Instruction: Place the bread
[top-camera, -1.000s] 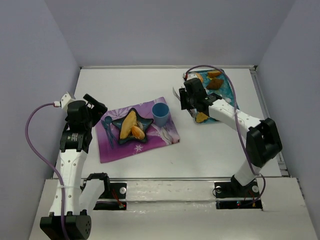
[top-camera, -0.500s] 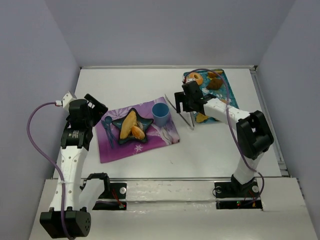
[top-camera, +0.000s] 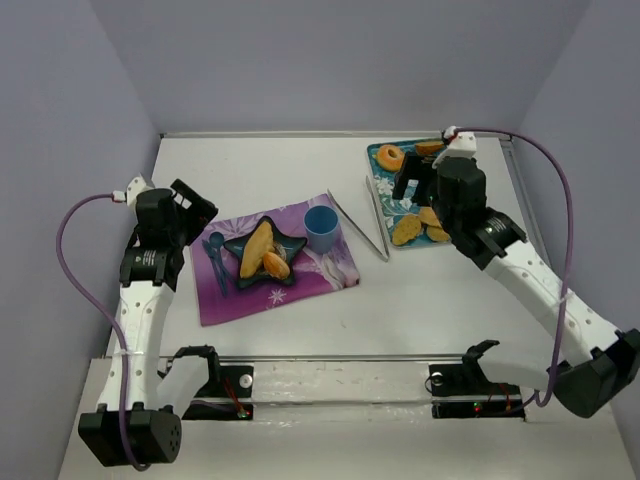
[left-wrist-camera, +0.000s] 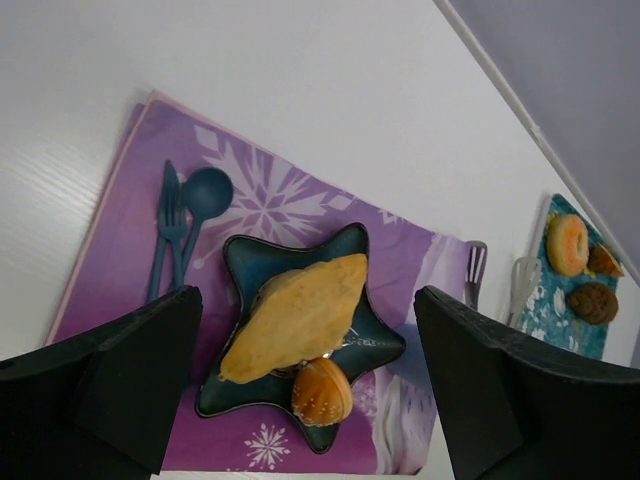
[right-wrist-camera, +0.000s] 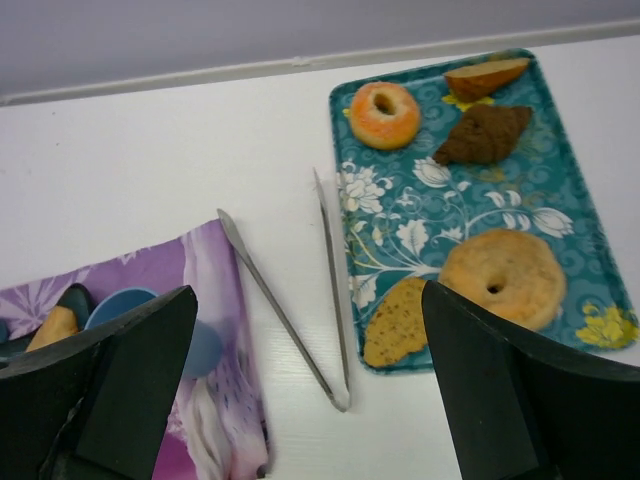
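A dark blue star plate (left-wrist-camera: 243, 262) on the purple mat (top-camera: 325, 270) holds a long flat bread (left-wrist-camera: 296, 314) and a small round bun (left-wrist-camera: 322, 392). My left gripper (left-wrist-camera: 307, 330) hovers open to the left of that plate, touching nothing. The teal tray (right-wrist-camera: 420, 215) carries a donut (right-wrist-camera: 385, 101), a brown croissant (right-wrist-camera: 486, 133), a wedge (right-wrist-camera: 487, 75), a large bagel (right-wrist-camera: 503, 276) and a bread slice (right-wrist-camera: 397, 322). Metal tongs (right-wrist-camera: 300, 305) lie loose on the table between mat and tray. My right gripper (top-camera: 412, 186) is open and empty over the tray's left side.
A light blue cup (top-camera: 321, 229) stands on the mat's right part. A blue fork and spoon (left-wrist-camera: 178, 225) lie left of the plate. The table's back wall runs just behind the tray (top-camera: 388, 192).
My right gripper has opened and let go of the tongs, which now lie on the table. The right arm has drawn back to the right over the tray. The left arm barely moved.
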